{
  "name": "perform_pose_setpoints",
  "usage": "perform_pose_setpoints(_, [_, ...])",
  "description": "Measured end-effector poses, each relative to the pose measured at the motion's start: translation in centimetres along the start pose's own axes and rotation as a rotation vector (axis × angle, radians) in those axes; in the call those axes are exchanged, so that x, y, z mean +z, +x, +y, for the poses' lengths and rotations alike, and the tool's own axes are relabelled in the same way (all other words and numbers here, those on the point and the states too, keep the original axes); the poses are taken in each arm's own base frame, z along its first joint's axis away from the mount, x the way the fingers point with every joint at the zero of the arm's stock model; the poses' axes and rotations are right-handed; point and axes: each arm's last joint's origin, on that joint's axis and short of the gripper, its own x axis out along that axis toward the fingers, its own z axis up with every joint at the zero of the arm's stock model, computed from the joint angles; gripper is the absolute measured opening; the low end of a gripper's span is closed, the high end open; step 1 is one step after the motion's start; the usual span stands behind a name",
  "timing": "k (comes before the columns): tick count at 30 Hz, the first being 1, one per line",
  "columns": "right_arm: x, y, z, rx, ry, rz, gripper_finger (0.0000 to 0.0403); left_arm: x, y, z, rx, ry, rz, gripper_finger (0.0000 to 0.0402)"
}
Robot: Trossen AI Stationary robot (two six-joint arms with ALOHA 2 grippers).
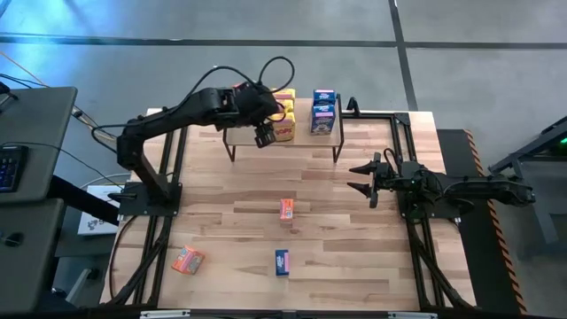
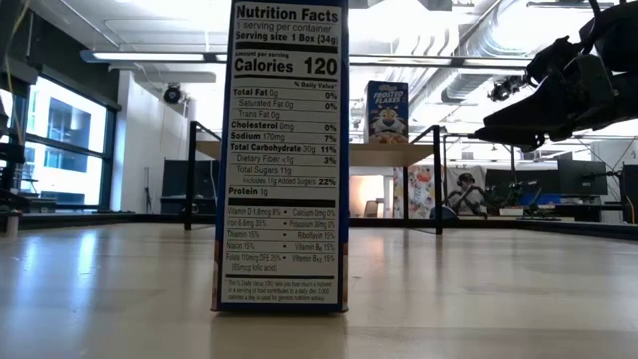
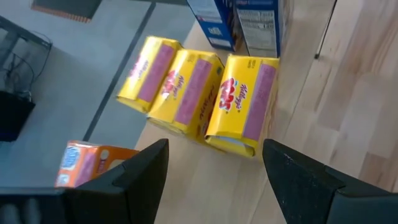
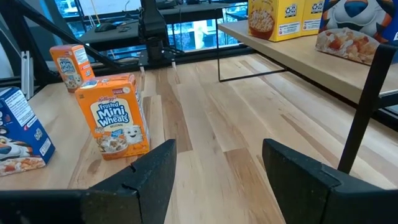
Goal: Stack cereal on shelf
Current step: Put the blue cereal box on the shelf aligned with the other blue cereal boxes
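Note:
My left gripper [image 1: 266,135] [image 3: 214,186] is open and empty, hovering over the left part of the shelf [image 1: 306,140], just above three yellow cereal boxes [image 3: 193,93] [image 1: 283,112] that stand upright side by side on its wooden top. Blue boxes [image 1: 323,111] [image 3: 239,22] stand upright beside them. An orange box [image 3: 87,163] shows past the left finger at the shelf's end. My right gripper [image 1: 365,177] [image 4: 214,180] is open and empty, low over the table's right side. On the table stand an orange box [image 1: 287,209] [image 4: 115,115], a blue box [image 1: 283,261] [image 2: 282,155] and another orange box [image 1: 188,259] [image 4: 68,65].
The shelf's thin black legs [image 1: 335,146] [image 4: 364,106] stand between the right gripper and the shelf top. Black frame rails [image 1: 403,133] run along the table's sides. Bare wood [image 1: 239,195] lies between the shelf and the loose boxes. The blue box hides much of the low view.

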Motion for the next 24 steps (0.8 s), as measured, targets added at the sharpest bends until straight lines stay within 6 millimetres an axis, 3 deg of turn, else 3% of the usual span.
perform_pose_setpoints(8, [0.0,0.0,0.0,0.000,0.000,0.000,0.0232,-0.3,-2.9,0.2,-0.010,-0.013,-0.069,0.0251])
perform_pose_setpoints(15, [0.0,0.0,0.0,0.000,0.000,0.000,0.0232,-0.4,-4.4,-0.9,-0.048,-0.003,-0.108,0.0251])
perform_pose_setpoints(24, [0.0,0.0,0.0,0.000,0.000,0.000,0.0232,-1.7,-4.1,-3.8,-0.093,0.032,-0.033,0.0251])
